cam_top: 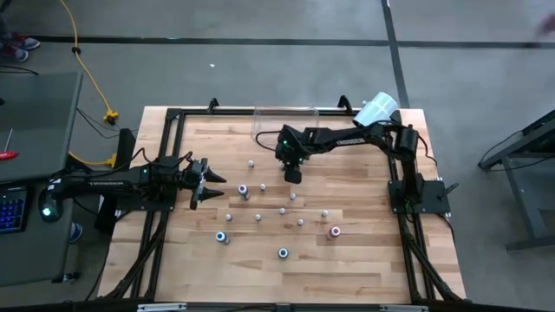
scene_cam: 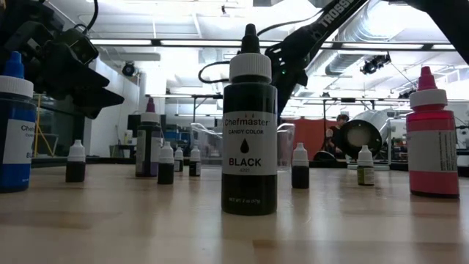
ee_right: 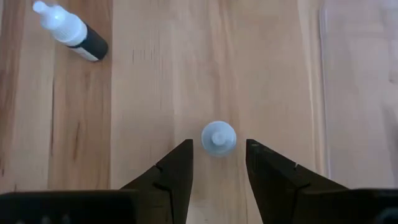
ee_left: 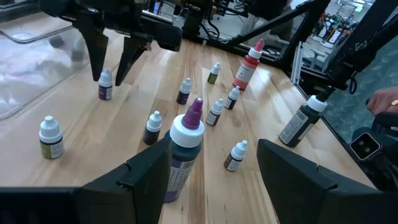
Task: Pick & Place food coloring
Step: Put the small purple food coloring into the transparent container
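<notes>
Several food coloring bottles stand upright on their bases across the wooden table (cam_top: 347,260): small whitish-capped ones (cam_top: 283,210), and larger ones capped purple (cam_top: 243,189), blue (cam_top: 222,236) and pink (cam_top: 335,231). My right gripper (ee_right: 217,144) points straight down, open. Its fingers stand on either side of one small white-capped bottle (ee_right: 218,137) with a gap on each side; the left wrist view shows the same bottle (ee_left: 105,86). My left gripper (ee_left: 214,155) is open, level above the table's left part. The purple-capped bottle (ee_left: 185,152) stands just ahead of it.
A clear plastic bin (cam_top: 286,121) sits at the far edge behind my right gripper, with a pale blue tub on its side at the far right corner. Another small bottle (ee_right: 71,31) stands close by. A large black bottle (scene_cam: 249,125) stands nearest the low camera.
</notes>
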Controlling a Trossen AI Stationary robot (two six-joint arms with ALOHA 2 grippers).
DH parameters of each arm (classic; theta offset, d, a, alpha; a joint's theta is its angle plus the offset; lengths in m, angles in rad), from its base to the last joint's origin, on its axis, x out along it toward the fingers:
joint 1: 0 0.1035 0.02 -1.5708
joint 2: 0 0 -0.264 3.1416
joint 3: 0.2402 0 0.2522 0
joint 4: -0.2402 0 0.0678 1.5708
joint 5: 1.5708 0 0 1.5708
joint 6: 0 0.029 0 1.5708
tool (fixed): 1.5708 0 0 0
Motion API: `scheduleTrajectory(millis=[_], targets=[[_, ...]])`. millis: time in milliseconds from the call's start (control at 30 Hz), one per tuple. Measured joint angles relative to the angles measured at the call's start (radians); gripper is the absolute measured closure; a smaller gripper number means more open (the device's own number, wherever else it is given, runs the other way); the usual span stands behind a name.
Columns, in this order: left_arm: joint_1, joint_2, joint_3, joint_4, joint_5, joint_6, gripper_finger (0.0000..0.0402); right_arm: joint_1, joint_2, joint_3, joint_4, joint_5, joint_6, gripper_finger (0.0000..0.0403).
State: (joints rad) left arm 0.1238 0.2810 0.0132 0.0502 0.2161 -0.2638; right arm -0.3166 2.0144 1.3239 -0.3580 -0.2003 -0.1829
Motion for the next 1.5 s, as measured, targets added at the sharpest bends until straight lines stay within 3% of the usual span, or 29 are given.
scheduleTrajectory(millis=[767,1267,1500], targets=[[0.0,0.0,0.0,0.0,0.0,0.0,0.0167,-0.004,-0.002,0.003,0.013,0.002,0.004,0.0267],[0.0,0.0,0.0,0.0,0.0,0.0,0.0167,-0.004,-0.023,0.005,0.008,-0.007,0.003,0.0352],[0.0,0.0,0.0,0.0,0.0,0.0,0.0167,-0.003,-0.071,0.005,-0.014,0.028,0.0,0.035]])
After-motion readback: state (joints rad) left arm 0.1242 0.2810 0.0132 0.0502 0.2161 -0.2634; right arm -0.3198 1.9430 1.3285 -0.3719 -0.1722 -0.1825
